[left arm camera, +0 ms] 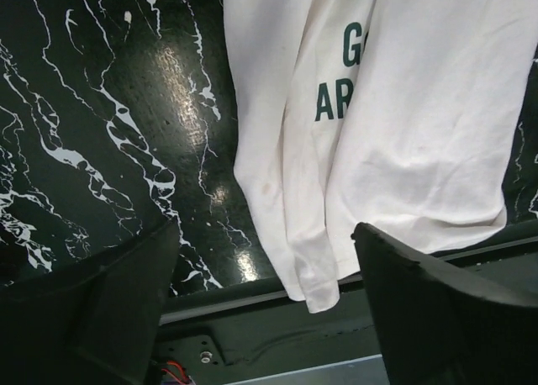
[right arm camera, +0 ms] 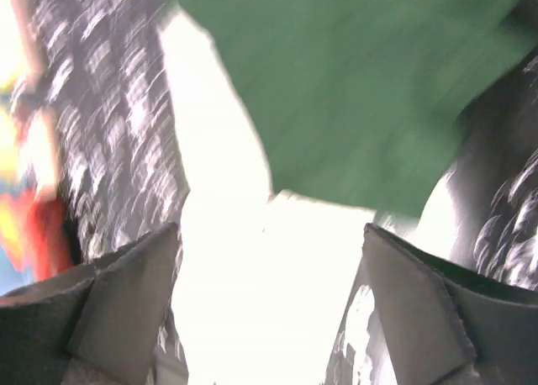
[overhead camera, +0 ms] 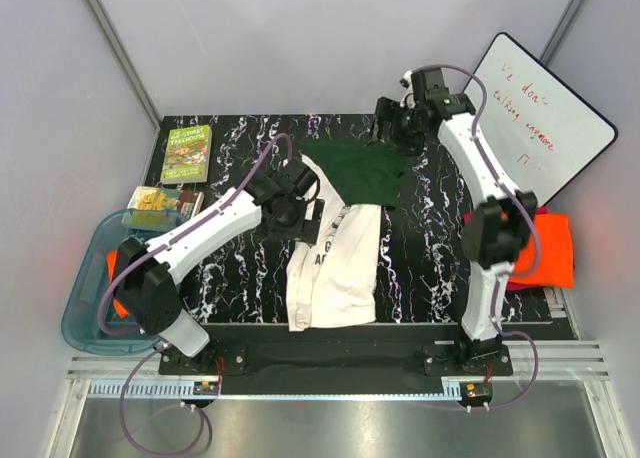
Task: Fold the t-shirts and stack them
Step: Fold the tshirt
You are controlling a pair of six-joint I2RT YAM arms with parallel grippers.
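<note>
The cream t-shirt (overhead camera: pixel 335 268) is laid flat just beneath the left gripper (left arm camera: pixel 265 234), whose fingers are parted with nothing between them. Farther off, its dark green part (overhead camera: pixel 360 173) is spread under the right gripper (right arm camera: pixel 271 234), likewise held wide and empty.

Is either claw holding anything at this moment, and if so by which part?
Nothing is held. The left claw and the right claw both stand open over the cream t-shirt, with no cloth between their fingers.
</note>
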